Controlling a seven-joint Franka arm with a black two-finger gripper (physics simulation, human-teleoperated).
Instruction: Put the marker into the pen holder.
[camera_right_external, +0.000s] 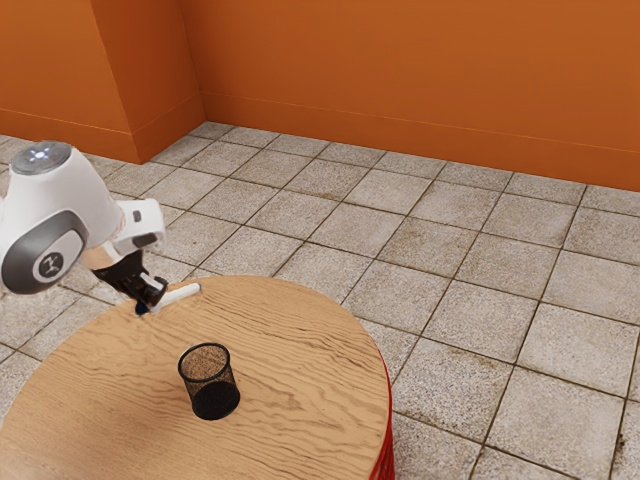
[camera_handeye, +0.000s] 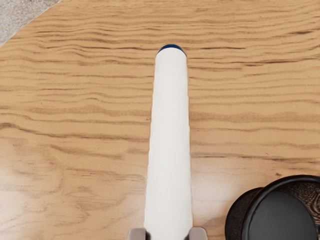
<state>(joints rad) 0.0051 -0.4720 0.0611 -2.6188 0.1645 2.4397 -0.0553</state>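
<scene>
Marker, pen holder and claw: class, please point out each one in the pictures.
White marker (camera_handeye: 170, 140), wrist view: middle of its barrel.
Black mesh pen holder (camera_right_external: 212, 388), exterior view: front of its wall.
Claw (camera_right_external: 153, 293), exterior view: midway between its fingertips.

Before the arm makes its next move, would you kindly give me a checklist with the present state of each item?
- Fingers closed on both sides of the marker: ok.
- Holder upright on the table: ok.
- Holder's mouth open and unblocked: ok.
- Marker over the holder's mouth: not ok, it is off to one side.
- Marker turned upright for insertion: not ok, it points sideways.
- Marker fully clear of the table: cannot tell.
</scene>
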